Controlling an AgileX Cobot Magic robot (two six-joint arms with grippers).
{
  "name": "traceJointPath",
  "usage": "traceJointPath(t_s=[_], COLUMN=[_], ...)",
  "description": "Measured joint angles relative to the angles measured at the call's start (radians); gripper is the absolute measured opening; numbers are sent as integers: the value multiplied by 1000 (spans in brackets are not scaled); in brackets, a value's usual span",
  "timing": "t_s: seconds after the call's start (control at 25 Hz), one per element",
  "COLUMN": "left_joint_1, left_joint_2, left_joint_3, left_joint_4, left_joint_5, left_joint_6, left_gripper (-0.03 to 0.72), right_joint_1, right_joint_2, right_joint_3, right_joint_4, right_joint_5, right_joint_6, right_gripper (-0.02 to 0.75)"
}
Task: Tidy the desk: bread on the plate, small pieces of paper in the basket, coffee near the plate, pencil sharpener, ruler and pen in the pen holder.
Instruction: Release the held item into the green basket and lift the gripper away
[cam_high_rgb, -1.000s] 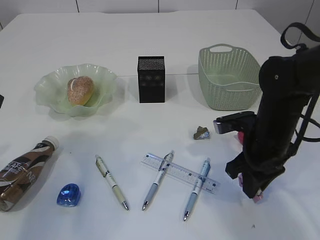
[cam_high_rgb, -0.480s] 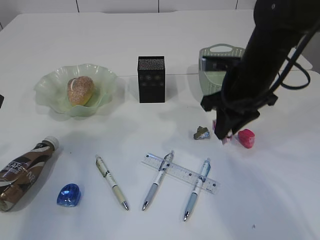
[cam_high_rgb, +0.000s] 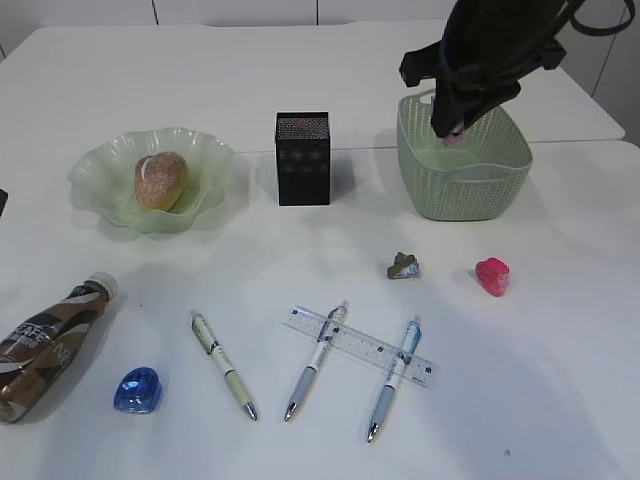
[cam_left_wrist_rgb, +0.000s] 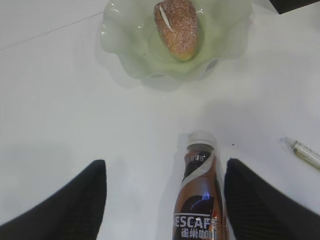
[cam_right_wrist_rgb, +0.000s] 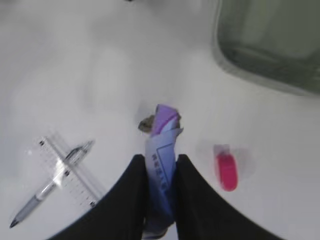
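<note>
My right gripper (cam_high_rgb: 450, 128) hangs over the near-left rim of the green basket (cam_high_rgb: 465, 185), shut on a small purple-and-white piece of paper (cam_right_wrist_rgb: 162, 145). In the right wrist view the gripper (cam_right_wrist_rgb: 161, 159) pinches that paper upright. A crumpled paper scrap (cam_high_rgb: 403, 266) and a pink pencil sharpener (cam_high_rgb: 492, 276) lie below. The bread (cam_high_rgb: 160, 180) sits on the green plate (cam_high_rgb: 100, 185). The coffee bottle (cam_left_wrist_rgb: 200, 200) lies between the fingers of my open left gripper (cam_left_wrist_rgb: 165, 172), nearer the right one. The ruler (cam_high_rgb: 360, 346), three pens (cam_high_rgb: 224, 363) and a blue sharpener (cam_high_rgb: 137, 389) lie at the front.
The black pen holder (cam_high_rgb: 302, 158) stands upright between plate and basket. Two of the pens (cam_high_rgb: 315, 360) lie across the ruler. In the left wrist view a pen tip (cam_left_wrist_rgb: 305, 152) shows at the right edge, and the plate (cam_left_wrist_rgb: 120, 45) lies ahead of the bottle cap.
My right arm rose from low over the front right of the table and swung back to above the basket, carrying the paper. The left gripper and the other objects stayed still.
</note>
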Motion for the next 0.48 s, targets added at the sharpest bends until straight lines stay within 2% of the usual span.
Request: traceJointPath(t_s=[0.12,0.16,0.28,0.32,0.48], left_joint_1=[0,0,0,0,0], left_joint_2=[0,0,0,0,0], left_joint_3=[0,0,0,0,0], left_joint_4=[-4,-4,-6,-6,-7], left_joint_5=[0,0,1,4,31], left_joint_6=[0,0,0,0,0], left_gripper=[520,520,520,520,520], right_joint_1=[0,0,0,0,0], right_joint_2=[3,50,81,81,190], right_joint_3=[-8,-82,-123,-168,-236], right_joint_4=[-8,-82,-131,-182,-227], right_joint_5=[0,-5,-8,-17,-32], right_joint_6=[3,38,69,102,148], right_gripper=[157,157,156,156,156])
